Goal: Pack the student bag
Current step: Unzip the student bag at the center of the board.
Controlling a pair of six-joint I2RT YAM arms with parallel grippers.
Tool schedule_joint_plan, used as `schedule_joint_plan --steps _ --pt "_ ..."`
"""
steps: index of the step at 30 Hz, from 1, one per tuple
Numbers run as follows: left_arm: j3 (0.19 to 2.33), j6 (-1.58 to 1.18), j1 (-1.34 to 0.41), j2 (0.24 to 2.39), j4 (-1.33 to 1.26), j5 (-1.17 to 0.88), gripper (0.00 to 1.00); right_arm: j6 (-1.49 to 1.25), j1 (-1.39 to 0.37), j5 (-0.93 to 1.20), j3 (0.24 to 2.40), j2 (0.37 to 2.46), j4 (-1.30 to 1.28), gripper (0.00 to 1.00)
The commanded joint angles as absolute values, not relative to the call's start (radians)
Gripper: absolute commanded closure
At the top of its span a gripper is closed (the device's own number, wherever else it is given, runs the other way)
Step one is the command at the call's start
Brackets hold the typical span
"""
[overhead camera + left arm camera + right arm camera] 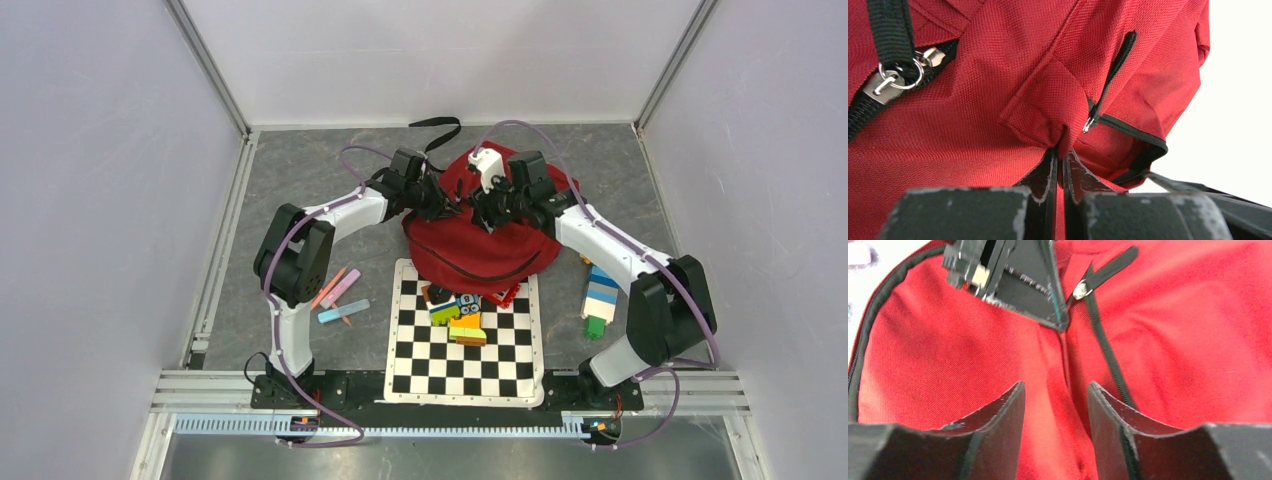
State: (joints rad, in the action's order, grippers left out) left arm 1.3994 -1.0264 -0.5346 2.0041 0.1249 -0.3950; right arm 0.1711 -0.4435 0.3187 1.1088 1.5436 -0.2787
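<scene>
The student bag (pixel 485 255) lies at the far middle of the table (pixel 300 180), under both arms. The left gripper (pixel 1062 156) is closed on a fold of its red fabric, just beside the zipper pull (pixel 1088 125). The right gripper (pixel 1055 407), jaws apart and empty, faces it. The zipper (pixel 1108 360) runs from the pull toward one of its fingers (pixel 1118 425), so this arm seems better placed to take the pull.

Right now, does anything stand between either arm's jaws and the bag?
Nothing visible. The left jaws pinch a fold of the bag; the right jaws stand open just above its fabric.
</scene>
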Motion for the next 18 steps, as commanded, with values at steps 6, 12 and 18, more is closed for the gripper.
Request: schedule_joint_plan --steps 6,12,18 --pt "1.43 -0.972 -0.548 2.03 0.152 -0.431 0.98 0.307 -0.446 0.09 1.246 1.514 -0.366 0.41" --pt "1.432 -0.963 -0.548 2.026 0.158 -0.425 0.98 0.355 -0.442 -0.085 1.228 1.53 -0.386 0.39" --pt "1.44 -0.963 -0.548 2.026 0.161 -0.427 0.98 0.381 -0.441 -0.08 1.197 1.535 -0.402 0.39"
